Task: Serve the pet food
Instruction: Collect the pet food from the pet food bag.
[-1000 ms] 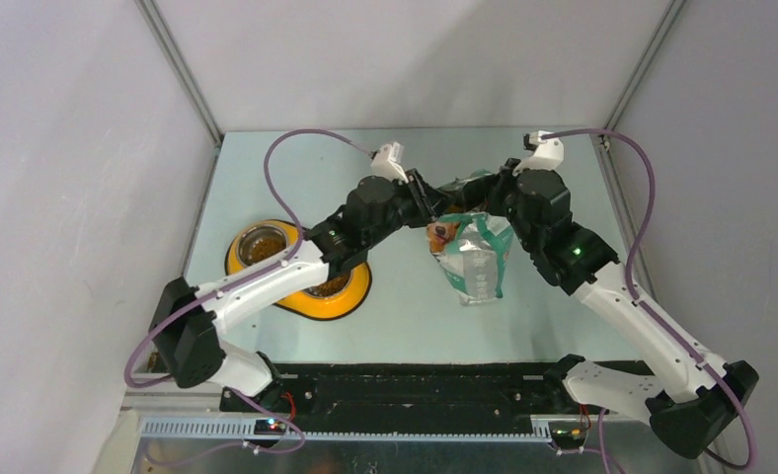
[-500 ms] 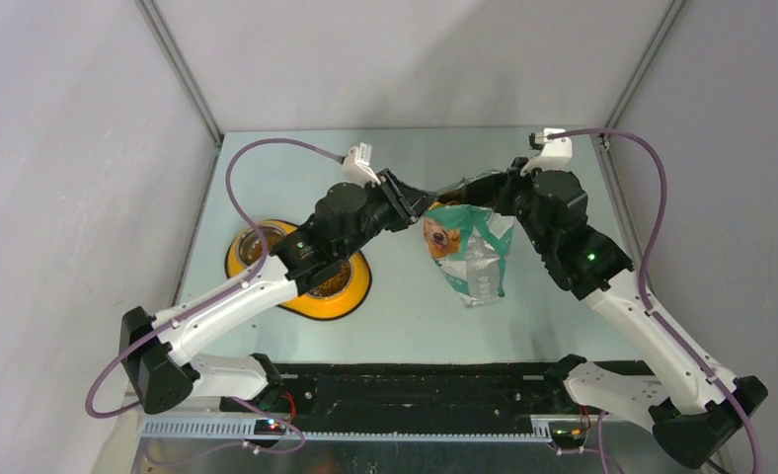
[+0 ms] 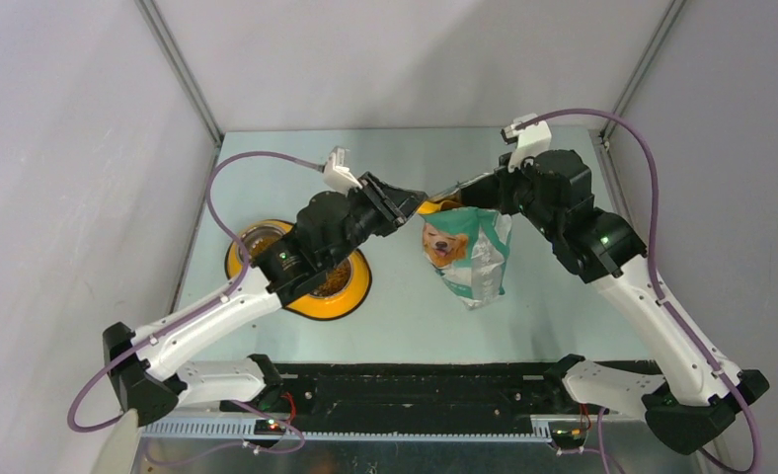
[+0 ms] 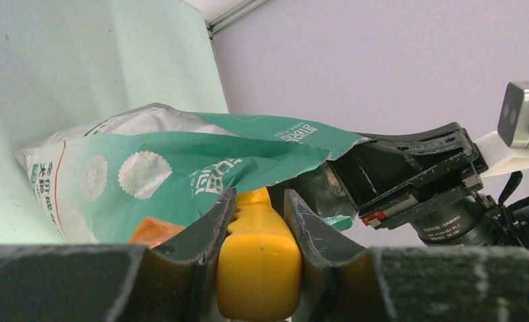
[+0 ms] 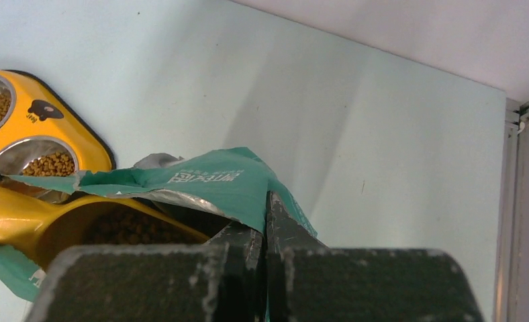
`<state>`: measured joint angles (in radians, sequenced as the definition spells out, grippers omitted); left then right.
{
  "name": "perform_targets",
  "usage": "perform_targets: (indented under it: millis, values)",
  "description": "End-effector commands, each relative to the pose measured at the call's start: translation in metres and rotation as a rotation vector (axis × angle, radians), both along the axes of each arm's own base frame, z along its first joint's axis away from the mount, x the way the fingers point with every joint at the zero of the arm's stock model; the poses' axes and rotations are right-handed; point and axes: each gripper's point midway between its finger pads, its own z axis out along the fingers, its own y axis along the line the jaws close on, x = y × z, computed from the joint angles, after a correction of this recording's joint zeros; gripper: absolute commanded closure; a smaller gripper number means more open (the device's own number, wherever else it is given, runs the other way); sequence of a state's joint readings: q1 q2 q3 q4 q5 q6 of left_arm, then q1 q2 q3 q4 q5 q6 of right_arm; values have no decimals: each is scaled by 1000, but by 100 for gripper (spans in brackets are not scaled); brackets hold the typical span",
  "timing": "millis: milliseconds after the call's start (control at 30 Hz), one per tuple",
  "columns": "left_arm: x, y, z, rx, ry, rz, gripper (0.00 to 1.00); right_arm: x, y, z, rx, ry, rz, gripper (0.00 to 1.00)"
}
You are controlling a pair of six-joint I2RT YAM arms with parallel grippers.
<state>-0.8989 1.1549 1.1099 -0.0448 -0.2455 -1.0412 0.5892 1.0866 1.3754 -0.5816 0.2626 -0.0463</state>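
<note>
The green-and-white dog-picture bag stands mid-table. My right gripper is shut on its top edge, pinching the green foil in the right wrist view. My left gripper is shut on the handle of the yellow-orange scoop, held at the bag's mouth. In the left wrist view the handle sits tight between my fingers. The scoop's bowl holds brown kibble pet food under the bag's lip. More kibble lies in both feeder bowls.
A yellow double-bowl feeder lies left of the bag, partly under my left arm. Its far steel bowl shows kibble. Grey walls enclose the table at the back and sides. Purple cables loop above both arms.
My left arm has risen and drawn back a little to the left, keeping the scoop at the bag's mouth. My right gripper has barely shifted, and the bag stands much as before.
</note>
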Motion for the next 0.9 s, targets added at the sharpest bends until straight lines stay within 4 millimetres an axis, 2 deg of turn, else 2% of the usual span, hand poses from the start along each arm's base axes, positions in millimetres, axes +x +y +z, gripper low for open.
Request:
perform_targets:
  millis: [0,100,267,433,467,500,533,567,600,700,867]
  values:
    - [15,33,28,-157,-21,170,100,-9,-29,99,112,-261,-73,100]
    - [14,43,23,-183,-13,228,100,-14,-25,97,123,-258,-52,100]
    - [3,58,35,-167,-62,321,100,-24,-19,100,124,-268,-24,100]
    - [-4,48,40,-130,-86,369,100,-27,-12,94,37,-220,-16,100]
    - [-6,47,44,-129,-94,379,100,-27,-17,85,0,-179,-38,100]
    - [-5,43,45,-129,-100,385,100,-26,-15,87,-7,-165,-48,100]
    - [-7,43,50,-124,-112,402,100,-26,-21,78,-32,-120,-85,100]
    - [-6,41,54,-140,-121,415,100,-23,-21,80,-32,-107,-102,100]
    - [-7,42,57,-136,-133,438,100,-24,-24,74,-39,-75,-129,100]
    - [-6,40,67,-203,-128,468,100,-22,-23,67,10,-25,-178,100]
    - [-8,33,63,-281,-81,483,100,-25,-27,71,129,-21,-249,98]
